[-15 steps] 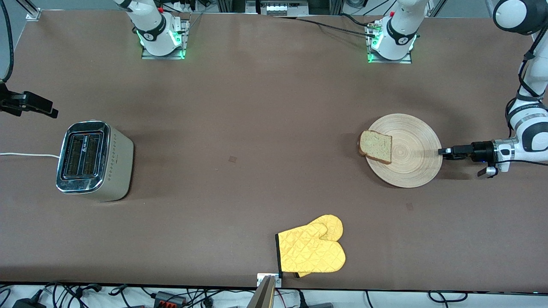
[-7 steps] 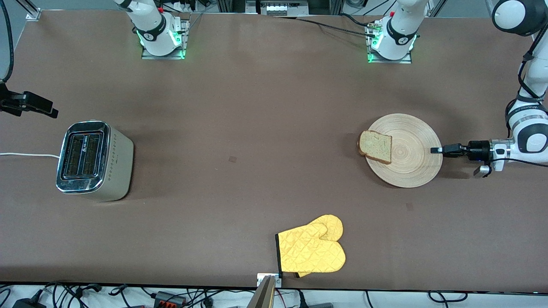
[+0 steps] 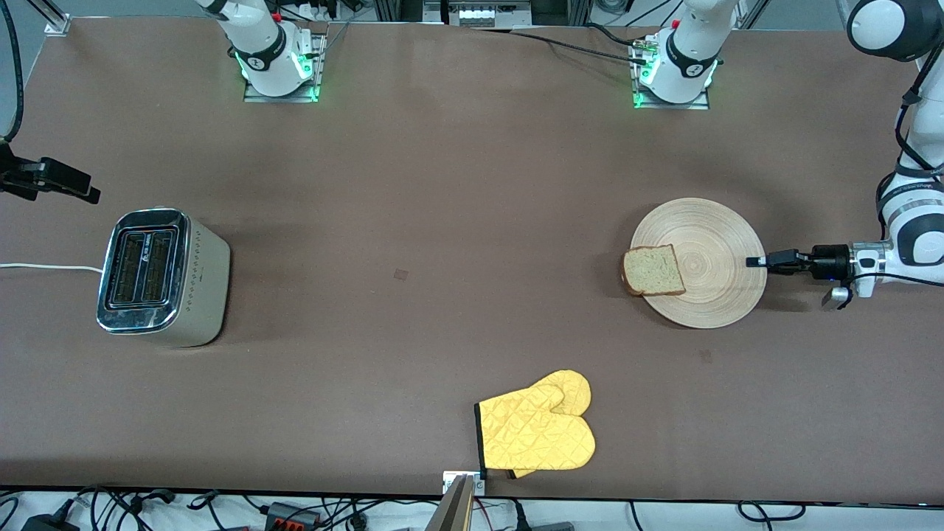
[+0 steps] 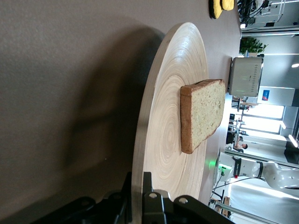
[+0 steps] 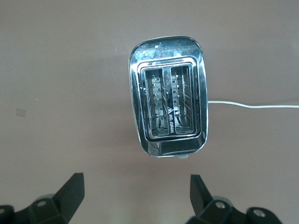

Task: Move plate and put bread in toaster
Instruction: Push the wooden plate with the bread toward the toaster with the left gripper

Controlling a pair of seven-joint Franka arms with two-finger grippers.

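The round wooden plate (image 3: pixel 712 299) lies at the left arm's end of the table. The slice of bread (image 3: pixel 653 271) lies on its edge toward the toaster. My left gripper (image 3: pixel 754 261) is shut on the plate's rim, one finger over and one under, as the left wrist view (image 4: pixel 140 179) shows with plate (image 4: pixel 163 140) and bread (image 4: pixel 203 112). The toaster (image 3: pixel 158 276) stands at the right arm's end. My right gripper (image 5: pixel 135 186) is open and empty in the air over the table beside the toaster (image 5: pixel 168 109), also visible in the front view (image 3: pixel 88 193).
A yellow oven mitt (image 3: pixel 538 431) lies near the table's front edge, nearer to the front camera than the plate. The toaster's white cord (image 3: pixel 44 267) runs off toward the table's end. Both toaster slots are empty.
My left gripper moved in over the plate's rim and shut on it. The plate has shifted slightly, and the bread slid and turned on it toward the front camera. The right arm has not moved.
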